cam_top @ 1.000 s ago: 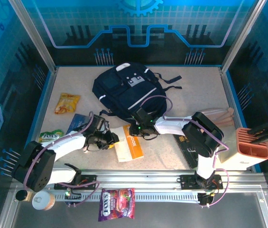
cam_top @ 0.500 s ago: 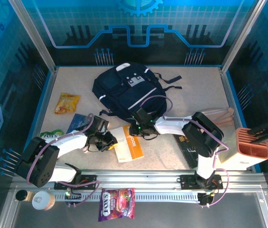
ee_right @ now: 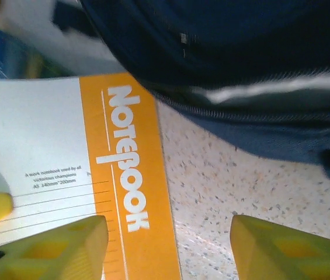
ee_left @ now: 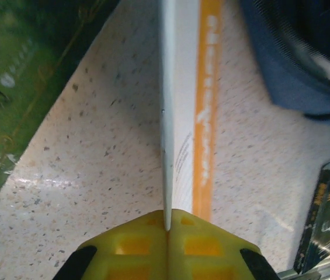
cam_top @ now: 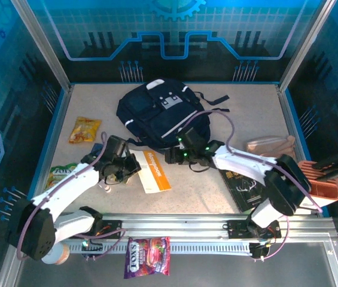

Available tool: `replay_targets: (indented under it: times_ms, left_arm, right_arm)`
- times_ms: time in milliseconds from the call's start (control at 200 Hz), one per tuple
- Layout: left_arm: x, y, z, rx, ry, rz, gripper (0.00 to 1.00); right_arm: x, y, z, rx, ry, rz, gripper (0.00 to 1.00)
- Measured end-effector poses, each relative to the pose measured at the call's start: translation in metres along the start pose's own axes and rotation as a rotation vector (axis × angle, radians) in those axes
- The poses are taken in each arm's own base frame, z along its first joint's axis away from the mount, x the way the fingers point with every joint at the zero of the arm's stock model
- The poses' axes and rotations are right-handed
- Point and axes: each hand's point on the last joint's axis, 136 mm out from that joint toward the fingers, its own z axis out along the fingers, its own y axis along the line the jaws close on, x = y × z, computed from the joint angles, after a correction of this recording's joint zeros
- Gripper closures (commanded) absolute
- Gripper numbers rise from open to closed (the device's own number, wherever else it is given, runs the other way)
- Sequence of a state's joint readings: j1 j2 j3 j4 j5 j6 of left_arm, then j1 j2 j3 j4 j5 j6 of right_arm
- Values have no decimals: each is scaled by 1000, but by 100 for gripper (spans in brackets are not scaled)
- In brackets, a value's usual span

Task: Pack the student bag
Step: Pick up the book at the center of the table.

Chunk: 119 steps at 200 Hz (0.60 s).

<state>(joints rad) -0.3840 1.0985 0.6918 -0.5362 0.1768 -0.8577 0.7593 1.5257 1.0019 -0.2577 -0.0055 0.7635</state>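
- Table (cam_top: 246,119): speckled pale top, blue walls around it.
- Student bag (cam_top: 157,113): dark navy with thin white stripes, lying flat at far centre of the table, straps trailing right. Its near edge sits just beyond the notebook.
- Right gripper (cam_top: 171,156): at the bag's near right edge, jaws standing wide apart, nothing between them. Yellow fingertips (ee_right: 54,239) hover over the notebook's orange band and bare table.
- Left gripper (ee_left: 167,224): pads pinched tight on the notebook's near left edge.
- Notebook (cam_top: 152,171): white with an orange band, between the two grippers; seen edge-on from the left wrist.
- Green packet (cam_top: 61,175): near left.
- Yellow packet (cam_top: 85,130): far left, apart from the bag.
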Motion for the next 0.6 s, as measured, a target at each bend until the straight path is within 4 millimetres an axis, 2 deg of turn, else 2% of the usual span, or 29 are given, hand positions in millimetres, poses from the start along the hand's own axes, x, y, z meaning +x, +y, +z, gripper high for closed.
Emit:
replay_targets:
  times_ms: [170, 345, 420, 525, 595]
  left_arm:
    - [-32, -29, -38, 56, -148, 13, 100]
    - [-73, -63, -67, 185, -314, -42, 100]
    - [-90, -78, -78, 253, -377, -76, 100]
    - [-110, -104, -91, 354, -436, -114, 100]
    - [-121, -119, -96, 419, -466, -147, 100]
  right_arm:
    - [-43, -11, -37, -90, -135, 81, 19]
    - [-57, -19, -49, -257, -204, 200, 11]
    - [-66, -10, -54, -336, -223, 255, 9]
    - [-82, 12, -63, -474, -245, 333, 8]
    - [-90, 21, -61, -544, -237, 407, 7]
